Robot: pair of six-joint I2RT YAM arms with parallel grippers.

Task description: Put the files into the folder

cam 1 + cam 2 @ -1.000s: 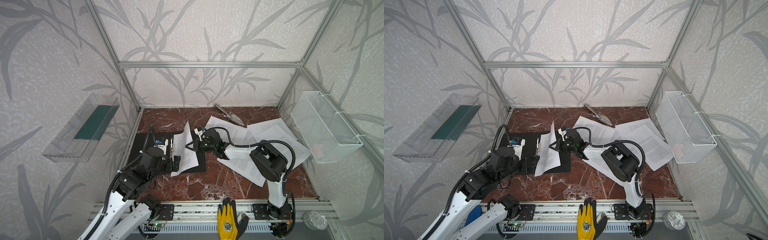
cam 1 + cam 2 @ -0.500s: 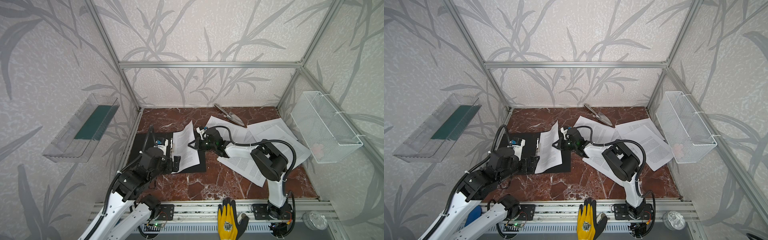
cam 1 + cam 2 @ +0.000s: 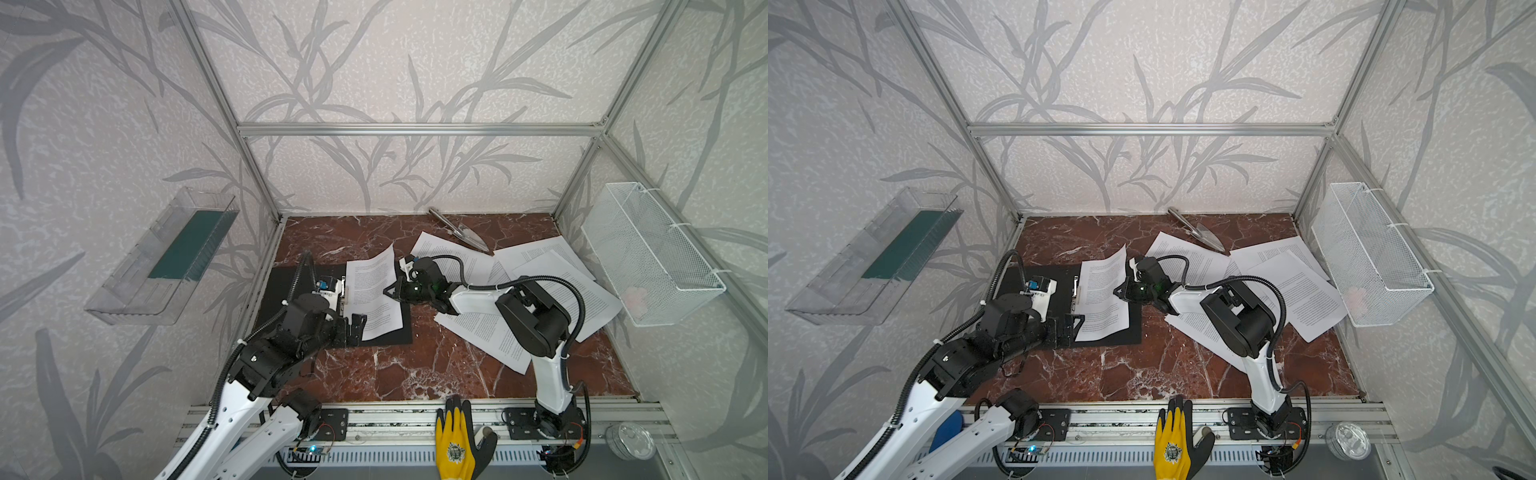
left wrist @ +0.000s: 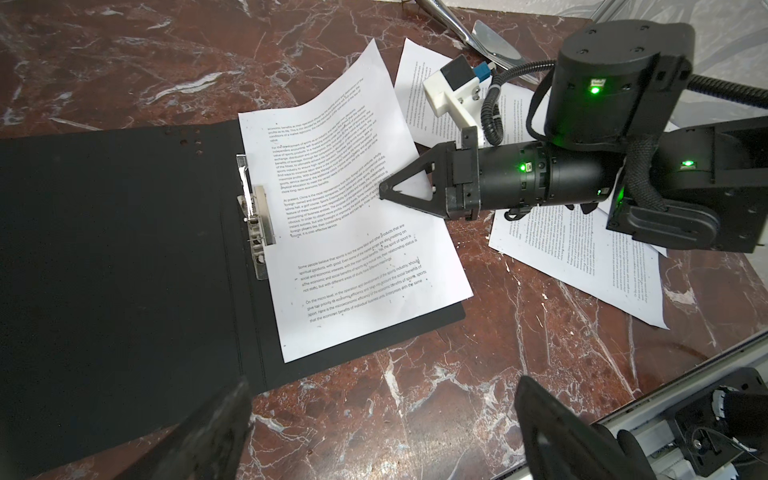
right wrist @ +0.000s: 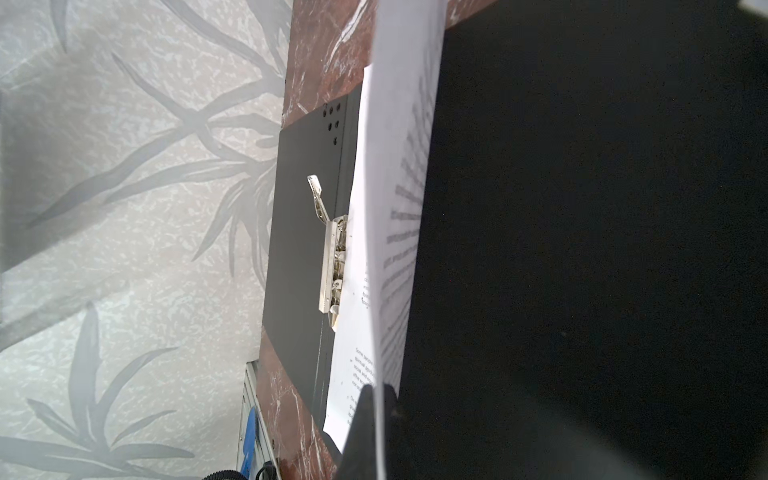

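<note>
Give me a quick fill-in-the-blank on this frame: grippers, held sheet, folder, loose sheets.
1. The right gripper is ___ on the edge of a printed sheet.
2. The left gripper has its jaws ___ and holds nothing.
3. The ___ folder lies spread flat, its metal clip beside the held sheet.
4. The other sheets lie outside the folder on the marble ___.

Missing words: shut; open; black; table

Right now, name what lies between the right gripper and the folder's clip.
Only the printed sheet that the right gripper pinches; it reaches the metal clip on the folder. The left wrist view shows it.
</note>
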